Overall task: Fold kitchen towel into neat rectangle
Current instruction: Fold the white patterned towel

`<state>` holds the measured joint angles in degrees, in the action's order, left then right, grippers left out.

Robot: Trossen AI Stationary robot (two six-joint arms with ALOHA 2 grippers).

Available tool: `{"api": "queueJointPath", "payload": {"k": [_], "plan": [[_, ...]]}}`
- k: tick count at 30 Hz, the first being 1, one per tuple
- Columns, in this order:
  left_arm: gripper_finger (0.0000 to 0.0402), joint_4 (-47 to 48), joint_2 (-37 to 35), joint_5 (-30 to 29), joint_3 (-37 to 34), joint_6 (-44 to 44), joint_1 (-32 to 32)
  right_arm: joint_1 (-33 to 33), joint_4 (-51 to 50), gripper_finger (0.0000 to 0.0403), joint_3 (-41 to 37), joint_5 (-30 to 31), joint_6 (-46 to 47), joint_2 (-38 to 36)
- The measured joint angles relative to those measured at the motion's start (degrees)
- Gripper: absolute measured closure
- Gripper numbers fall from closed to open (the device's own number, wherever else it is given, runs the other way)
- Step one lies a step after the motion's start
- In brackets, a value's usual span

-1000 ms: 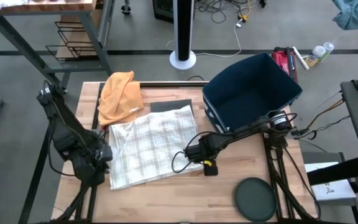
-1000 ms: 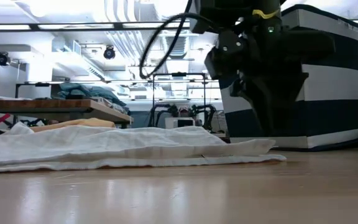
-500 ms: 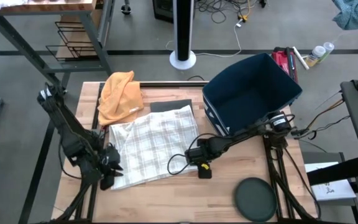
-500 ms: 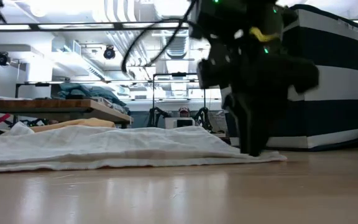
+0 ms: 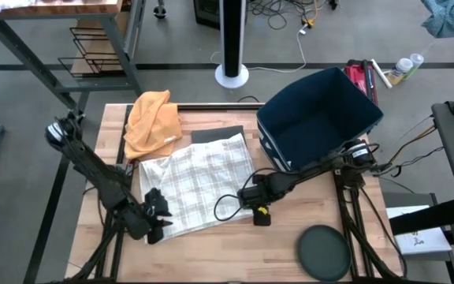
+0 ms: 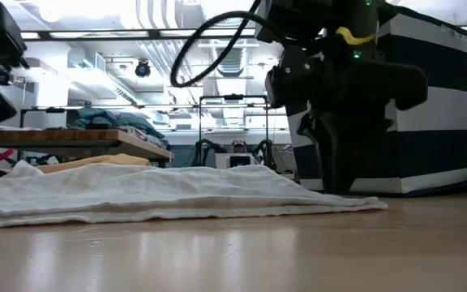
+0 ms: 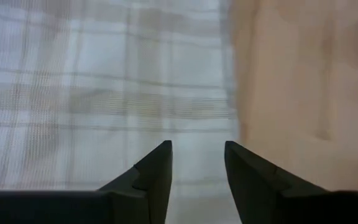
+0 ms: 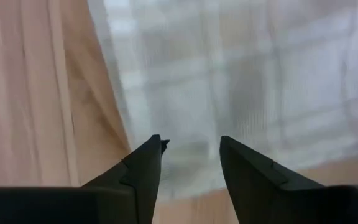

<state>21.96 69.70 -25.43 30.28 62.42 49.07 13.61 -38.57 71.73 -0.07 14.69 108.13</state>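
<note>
Left gripper [image 5: 158,214] sits low over the near left corner of the towel [image 5: 195,185]. Its fingers [image 7: 154,171] stand apart with checked cloth showing in the gap between them; nothing is pinched, and the towel's edge and bare table [image 5: 211,252] lie just beside the tips.

The towel, white with grey checks, lies spread and mostly flat at the middle of the table, slightly skewed, with a few low wrinkles visible from the low view. An orange cloth [image 5: 152,122] is bunched at the far left of the table, touching the towel's far corner.

Right gripper [image 5: 247,197] is down at the towel's near right corner. Its fingers [image 8: 143,168] are parted over the cloth edge, with towel and wood both visible between them; no hold on the fabric.

Dark blue bin [image 5: 318,114] stands at the far right. A round dark lid [image 5: 323,251] lies at the near right corner.
</note>
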Motion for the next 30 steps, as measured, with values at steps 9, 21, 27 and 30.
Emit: {"api": "queueJointPath", "payload": {"k": [9,21,27,30], "plan": [[0.0232,-11.86,13.35,2.76,0.02,-0.01,-1.22,2.47,6.73,0.0247,-4.47,-3.33,6.14,0.20],[0.0223,-32.32,18.41,1.94,1.43,-5.65,0.66,10.95,0.13,0.0239,-2.35,-2.60,14.00,-2.97],[0.0223,-25.31,17.24,-3.13,4.63,-9.34,0.41,12.17,16.49,0.0242,-2.66,10.28,10.99,-2.31],[0.0223,-25.06,18.16,-3.65,5.45,-9.38,0.08,12.30,26.34,0.0242,-3.54,10.73,8.66,1.05]]}}
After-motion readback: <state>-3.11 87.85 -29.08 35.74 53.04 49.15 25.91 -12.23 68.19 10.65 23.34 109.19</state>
